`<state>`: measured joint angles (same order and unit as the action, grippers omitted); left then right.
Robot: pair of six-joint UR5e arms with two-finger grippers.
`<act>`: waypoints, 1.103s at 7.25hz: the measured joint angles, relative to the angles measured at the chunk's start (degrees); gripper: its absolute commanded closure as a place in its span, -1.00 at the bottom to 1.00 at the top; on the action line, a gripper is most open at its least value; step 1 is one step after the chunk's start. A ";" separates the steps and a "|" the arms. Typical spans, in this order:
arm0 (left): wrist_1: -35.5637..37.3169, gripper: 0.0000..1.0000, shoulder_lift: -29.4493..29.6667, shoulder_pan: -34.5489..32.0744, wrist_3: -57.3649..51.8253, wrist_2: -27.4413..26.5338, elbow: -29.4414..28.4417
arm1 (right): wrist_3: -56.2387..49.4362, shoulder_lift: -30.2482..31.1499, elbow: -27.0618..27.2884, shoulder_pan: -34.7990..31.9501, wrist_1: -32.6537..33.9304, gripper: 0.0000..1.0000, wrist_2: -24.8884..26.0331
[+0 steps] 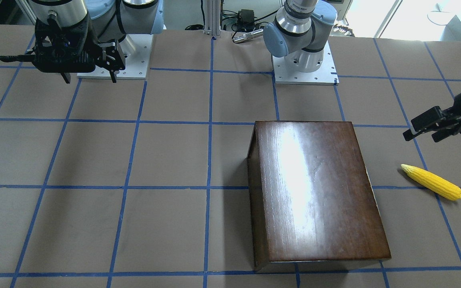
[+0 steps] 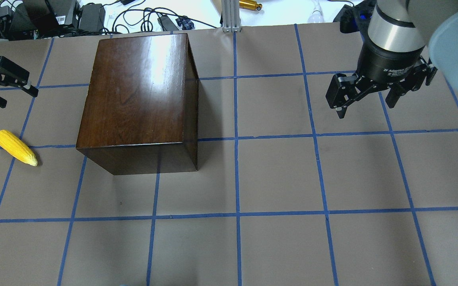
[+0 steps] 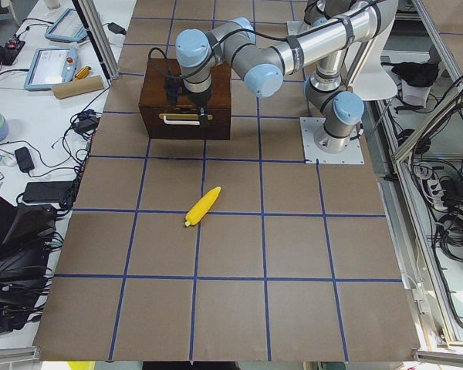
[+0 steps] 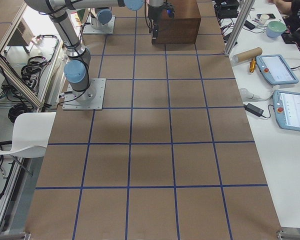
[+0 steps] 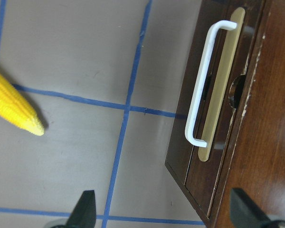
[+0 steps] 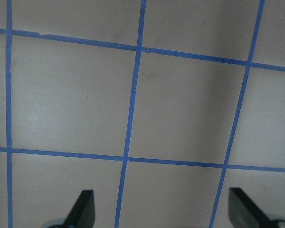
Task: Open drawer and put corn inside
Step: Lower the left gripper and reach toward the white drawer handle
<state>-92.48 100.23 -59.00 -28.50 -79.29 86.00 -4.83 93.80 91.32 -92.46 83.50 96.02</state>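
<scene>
The dark glossy wooden box (image 2: 137,95) stands on the table's left half (image 1: 318,192). Its drawer (image 5: 218,156) is shut, and the dark front panel with a pale handle (image 5: 202,85) faces the robot's left (image 3: 181,127). The yellow corn (image 2: 15,147) lies on the table left of the box (image 1: 432,182) (image 5: 12,104) (image 3: 203,206). My left gripper (image 2: 16,97) is open and empty, hovering beside the drawer front and beyond the corn (image 1: 422,137) (image 5: 164,209). My right gripper (image 2: 366,109) is open and empty over bare table far right (image 1: 90,80) (image 6: 161,206).
The brown table top carries a blue tape grid (image 2: 235,139). The two arm bases (image 1: 304,64) (image 1: 114,56) stand at the robot's edge. Cables and power bricks (image 2: 94,20) lie beyond the far edge, and tablets (image 4: 277,67) sit on a side table.
</scene>
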 measured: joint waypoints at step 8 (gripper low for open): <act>3.73 -1.00 12.62 -0.43 -8.83 10.95 -0.23 | 0.00 0.03 0.00 0.00 0.00 -1.00 0.00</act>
<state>-88.75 112.84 -59.44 -37.33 -68.34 85.77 -4.83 93.83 91.32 -92.46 83.50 96.01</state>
